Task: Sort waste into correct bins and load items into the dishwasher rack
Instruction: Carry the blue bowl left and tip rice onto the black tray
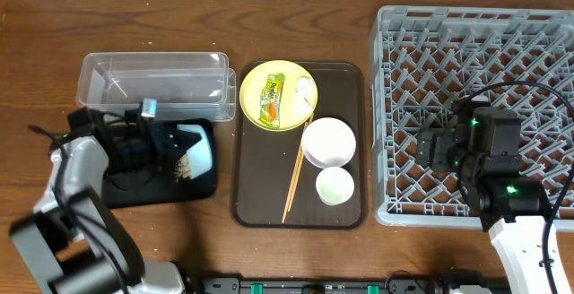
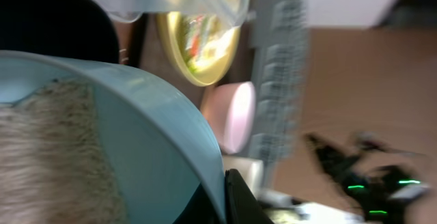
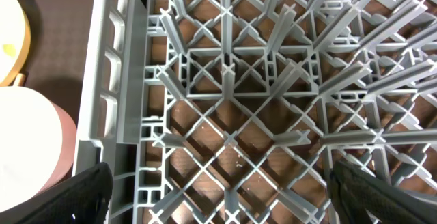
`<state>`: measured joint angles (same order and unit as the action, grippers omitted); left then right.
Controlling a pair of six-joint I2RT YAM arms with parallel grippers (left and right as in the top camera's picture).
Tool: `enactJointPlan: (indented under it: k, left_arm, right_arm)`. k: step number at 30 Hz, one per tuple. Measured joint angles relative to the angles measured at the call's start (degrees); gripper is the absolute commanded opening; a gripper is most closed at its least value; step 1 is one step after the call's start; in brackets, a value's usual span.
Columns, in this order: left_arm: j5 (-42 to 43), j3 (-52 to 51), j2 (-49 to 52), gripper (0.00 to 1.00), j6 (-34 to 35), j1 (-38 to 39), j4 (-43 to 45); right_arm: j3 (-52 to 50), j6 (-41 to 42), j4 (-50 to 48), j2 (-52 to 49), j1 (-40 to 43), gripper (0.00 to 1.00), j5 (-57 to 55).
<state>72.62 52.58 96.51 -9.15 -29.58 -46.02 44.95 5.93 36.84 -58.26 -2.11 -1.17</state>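
Overhead, we see the left claw [image 1: 179,147] pinching the blue bowl [image 1: 203,151], tipped over the black tray [image 1: 143,191]. Right claw [image 1: 427,148] spread above the unloaded rack [image 1: 386,25]; wrapper [image 1: 272,99] unsorted on the plate [image 1: 256,74].

On the serving tray [image 1: 251,200] we find a plate [image 1: 254,88] behind, a bowl [image 1: 328,142] and cup [image 1: 335,185] in front, chopsticks [image 1: 294,179] alongside. Right of it lies the rack [image 1: 475,34]; left, a tub [image 1: 152,83] and a flat tray [image 1: 152,191] under a second bowl [image 1: 199,151].

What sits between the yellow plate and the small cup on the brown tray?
The white bowl, in the overhead view, lies between the yellow plate and the small cup; the chopsticks run beside it.
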Motion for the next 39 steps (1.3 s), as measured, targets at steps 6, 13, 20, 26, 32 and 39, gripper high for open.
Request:
enactJointPlan:
  k: [6,13,20,26,32,39]
  left_arm:
    - [11.0,0.0,6.7,0.06,-0.1,-4.9,-0.1]
    - [14.8,0.0,7.3,0.06,5.2,-9.5,-0.7]
    - [15.9,0.0,7.3,0.06,12.9,-13.2,-6.8]
    - [16.0,0.0,7.3,0.06,15.0,-14.8,-8.9]
    - [16.0,-0.1,7.3,0.06,15.4,-14.9,-9.0]
    - [16.0,0.0,7.3,0.06,15.4,-14.9,-9.2]
  right_arm:
    - [0.0,0.0,0.4,0.0,0.0,0.99,-0.1]
    - [0.0,0.0,0.7,0.0,0.0,0.99,-0.1]
    - [0.0,0.0,1.2,0.0,0.0,0.99,-0.1]
    - [0.0,0.0,1.5,0.0,0.0,0.99,-0.1]
    - [0.0,0.0,1.9,0.0,0.0,0.99,-0.1]
    - [0.0,0.0,2.1,0.0,0.0,0.99,-0.3]
